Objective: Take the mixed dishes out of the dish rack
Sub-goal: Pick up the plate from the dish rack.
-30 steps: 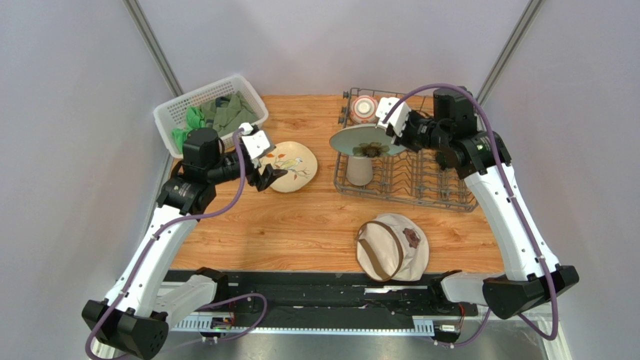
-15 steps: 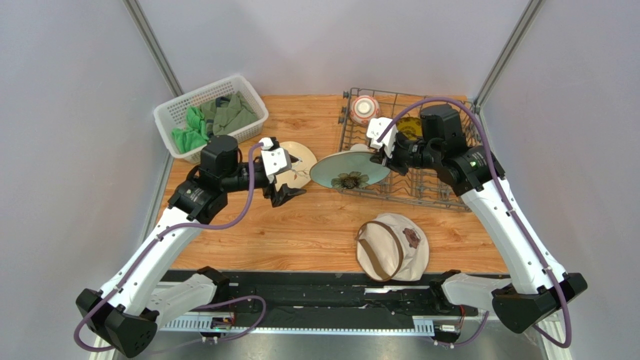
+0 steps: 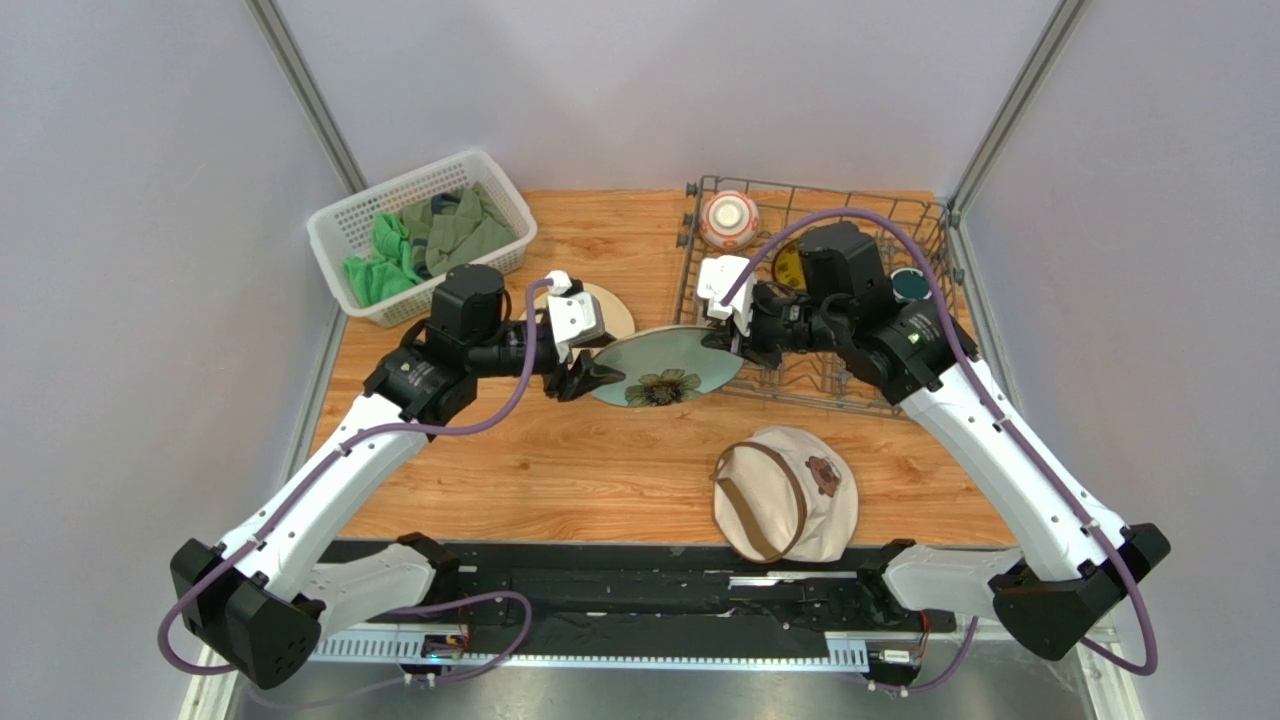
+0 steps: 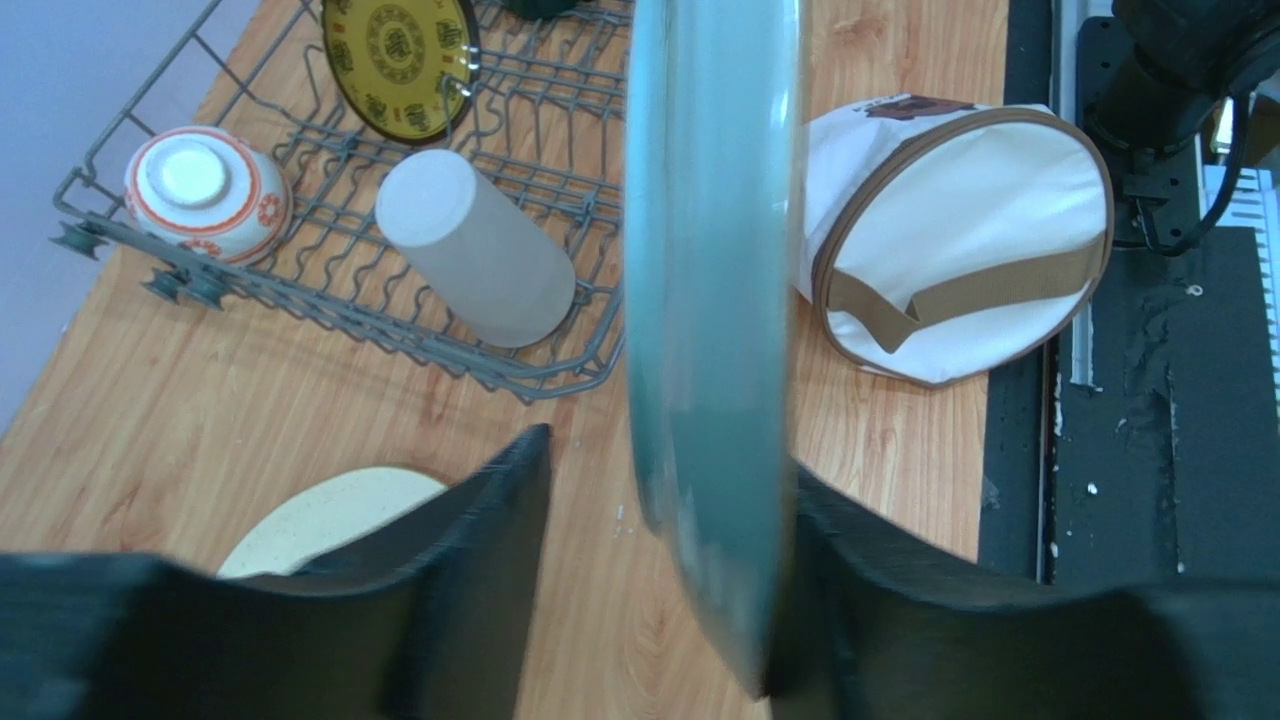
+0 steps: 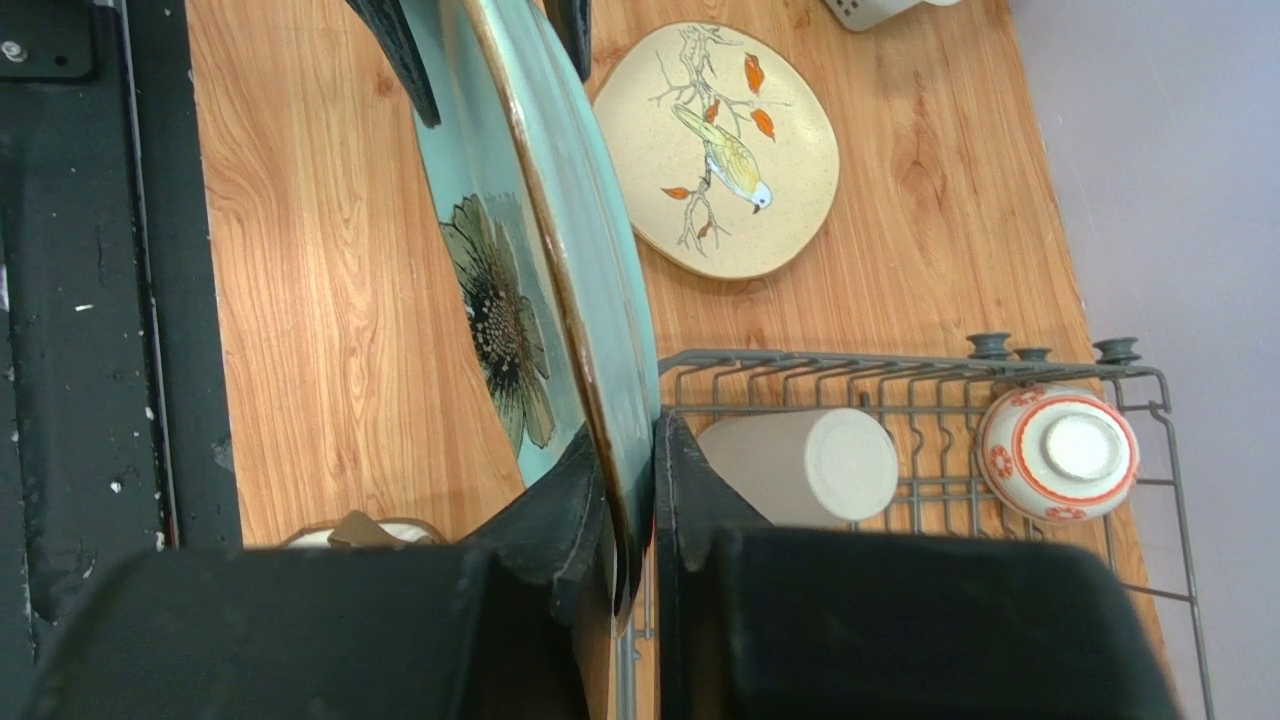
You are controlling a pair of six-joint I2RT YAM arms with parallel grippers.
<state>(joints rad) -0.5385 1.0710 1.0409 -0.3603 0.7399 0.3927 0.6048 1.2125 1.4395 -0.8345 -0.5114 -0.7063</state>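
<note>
Swung from dish rack (image 3: pixel 842 383) to left gripper (image 3: pixel 579 375), pale green plate (image 3: pixel 661 365) hangs rim-pinched in right gripper (image 3: pixel 735 333); left jaws straddle it unclosed; stiff, slick, breakable: clamp the rim

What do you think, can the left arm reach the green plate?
Probably yes: the pale green plate sits edge-on inside the open left gripper, while the right gripper holds it.

Robot lab booth: plain grey walls (image 3: pixel 646 90), wooden tabletop (image 3: pixel 496 450).
</note>
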